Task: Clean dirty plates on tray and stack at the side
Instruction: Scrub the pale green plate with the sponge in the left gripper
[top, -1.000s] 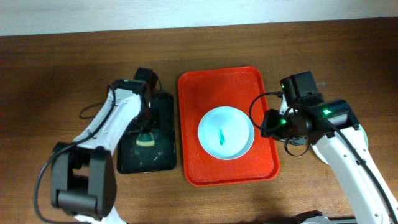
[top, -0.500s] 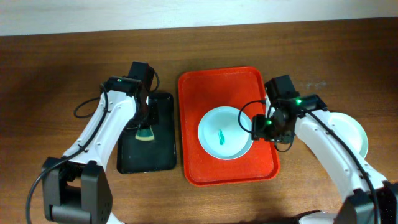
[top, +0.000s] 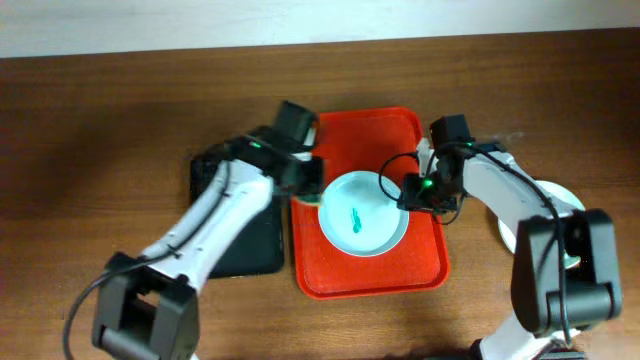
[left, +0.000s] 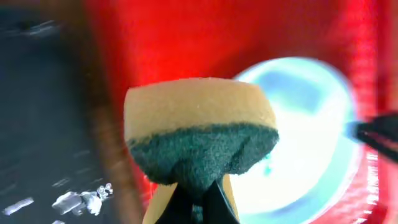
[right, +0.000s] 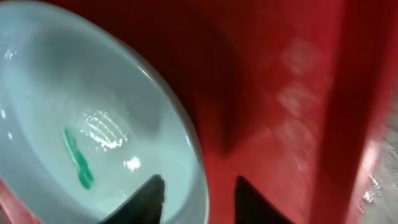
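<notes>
Now a pale blue plate (top: 362, 215), round and shallow, lies face up in the middle of the red tray (top: 355, 135), with a thin teal smear (right: 78, 158) at its centre. Its right rim sits between the two fingers of the right claw (right: 200, 198), which is parted narrowly, one finger over the plate's inside and the other over the tray floor. At the plate's upper left edge the left claw (left: 198, 199) hangs closed on a yellow sponge (left: 199, 137), green scouring side toward the camera, near the black tray (top: 235, 250)
</notes>
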